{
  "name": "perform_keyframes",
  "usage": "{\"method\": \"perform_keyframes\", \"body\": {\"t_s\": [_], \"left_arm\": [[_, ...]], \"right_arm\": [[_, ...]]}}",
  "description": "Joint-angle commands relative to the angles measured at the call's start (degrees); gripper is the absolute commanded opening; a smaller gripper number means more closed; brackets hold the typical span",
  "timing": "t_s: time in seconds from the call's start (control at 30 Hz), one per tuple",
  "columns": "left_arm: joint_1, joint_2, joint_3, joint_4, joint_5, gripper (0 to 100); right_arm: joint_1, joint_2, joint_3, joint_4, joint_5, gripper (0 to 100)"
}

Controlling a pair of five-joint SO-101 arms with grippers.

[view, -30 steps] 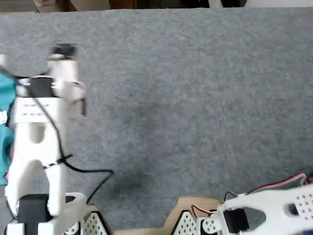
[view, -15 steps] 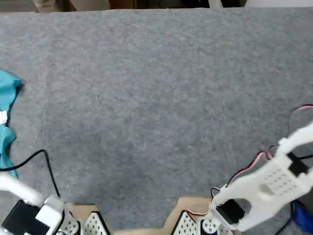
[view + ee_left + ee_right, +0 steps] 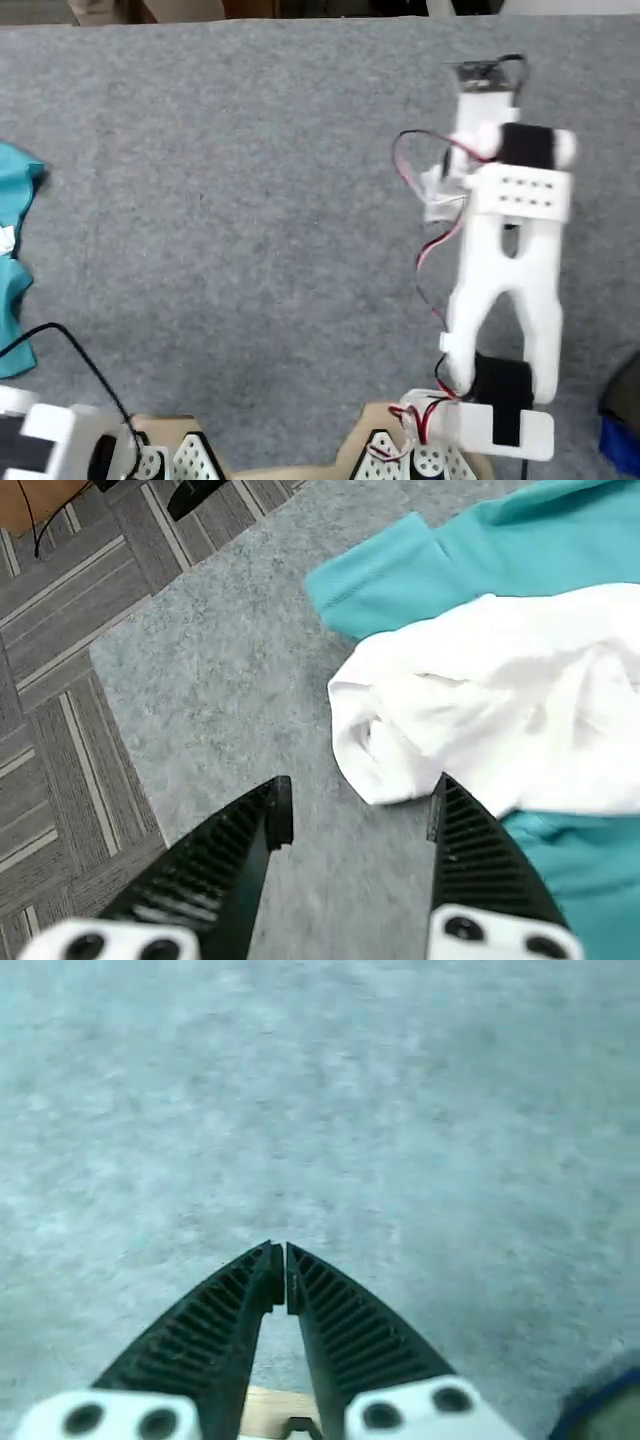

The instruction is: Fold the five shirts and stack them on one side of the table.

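Down at the near left corner of the flat grey felt table cover (image 3: 250,200) sat the white left arm (image 3: 40,445). Its black left gripper (image 3: 360,805) was spread wide and held nothing. It hung above the cover near its edge, just beside a crumpled white cloth shirt (image 3: 500,700). That shirt lay on top of a teal cloth shirt (image 3: 520,550) at the left side of the table. Striped grey floor tiles (image 3: 50,680) showed past the edge. A dark blue thing (image 3: 620,440) sat at the near right edge. Farther out, the white right arm (image 3: 505,260) stretched over the right side of the cover. Its black right gripper (image 3: 278,1260) was squeezed tight on nothing, above bare felt, well apart from the shirts.
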Motion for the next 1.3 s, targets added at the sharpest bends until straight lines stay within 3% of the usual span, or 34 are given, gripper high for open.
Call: {"method": "perform_keyframes", "body": {"t_s": [0.0,0.23,0.33,0.4,0.57,0.8,1.03,1.27], "left_arm": [[0.0,5.49,0.09,-6.51,0.35,23],[4.31,23.16,-0.62,-18.29,8.44,21],[4.84,25.71,-2.37,-16.09,8.44,10],[4.92,25.98,-3.96,-12.31,8.44,1],[6.86,23.16,-12.04,4.22,9.85,2],[14.42,12.79,-25.41,25.32,19.6,2],[34.02,-0.13,-26.55,40.62,24.18,2],[63.65,-12.53,-26.64,46.51,30.95,2]], "right_arm": [[-3.21,-3.3,0.48,-2.2,-1.14,0.9],[-3.74,-3.3,0.84,-9.32,-0.62,0.9],[-3.65,-3.3,1.01,-10.37,1.85,0.9],[-3.65,-3.12,1.54,-10.46,2.37,0.9],[-3.74,-1.01,1.98,-10.46,2.37,0.9],[-3.74,1.45,2.07,-10.29,2.37,0.9],[-3.47,1.63,2.15,-10.02,2.37,0.9],[-3.12,1.63,2.15,-7.21,2.37,0.8]]}}
